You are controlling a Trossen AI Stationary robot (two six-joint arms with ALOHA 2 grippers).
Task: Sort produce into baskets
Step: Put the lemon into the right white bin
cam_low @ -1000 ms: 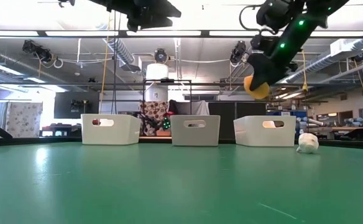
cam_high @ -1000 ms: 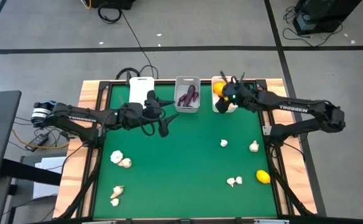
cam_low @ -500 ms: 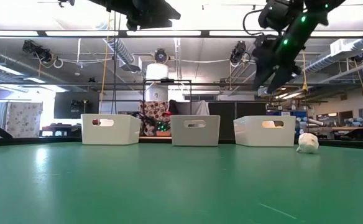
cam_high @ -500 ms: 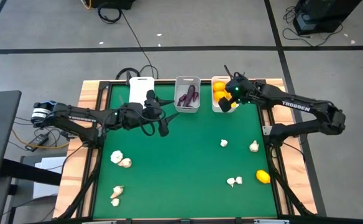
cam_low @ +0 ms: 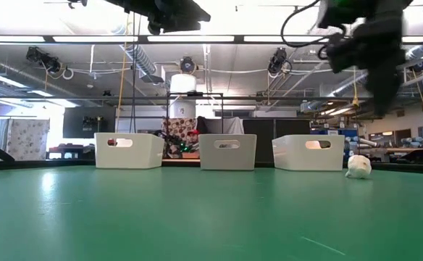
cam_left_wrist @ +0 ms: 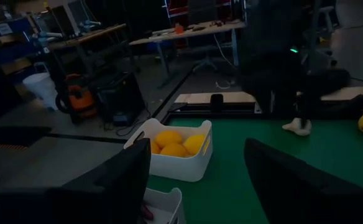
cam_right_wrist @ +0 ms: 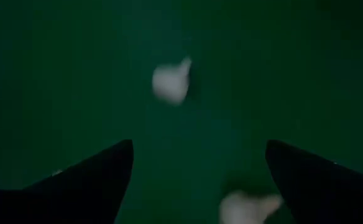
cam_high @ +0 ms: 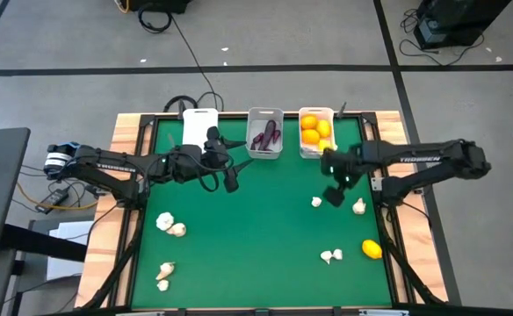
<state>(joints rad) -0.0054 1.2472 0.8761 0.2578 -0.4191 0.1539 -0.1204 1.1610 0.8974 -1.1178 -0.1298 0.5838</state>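
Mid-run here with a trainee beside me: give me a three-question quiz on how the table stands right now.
1. True or false: the right basket holds only citrus fruits.
2. What lies in the middle basket? A) garlic B) eggplants C) nothing
3. Fill in: the right pincer hangs open above the green mat, next to a ___ bulb.

Key:
1. True. Only orange-yellow fruits show in it from above.
2. B. Dark purple eggplants lie inside.
3. Garlic. One citrus fruit also waits loose near the mat's right edge, while the left pincer hovers open near the left basket.
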